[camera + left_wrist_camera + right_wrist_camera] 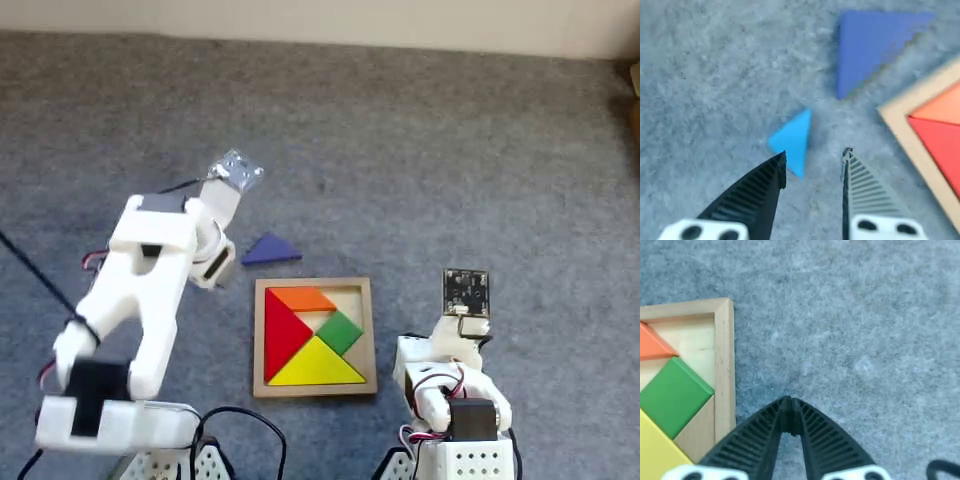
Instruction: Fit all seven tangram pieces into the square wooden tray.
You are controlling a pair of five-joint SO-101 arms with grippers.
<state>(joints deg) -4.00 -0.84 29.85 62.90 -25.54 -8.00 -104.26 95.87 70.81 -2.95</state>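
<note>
The square wooden tray lies at the front middle of the grey carpet. It holds a red triangle, an orange piece, a green square and a yellow triangle. Just behind its left corner lies a dark blue triangle. My left gripper is open and low over the carpet, with a small light blue triangle by its dark finger. Beyond it are the dark blue triangle and the tray's rim. My right gripper is shut over bare carpet beside the tray's rim.
The left arm stretches over the carpet left of the tray, its cables trailing at the front. The right arm sits folded at the front right. Open carpet spreads behind and to the right of the tray.
</note>
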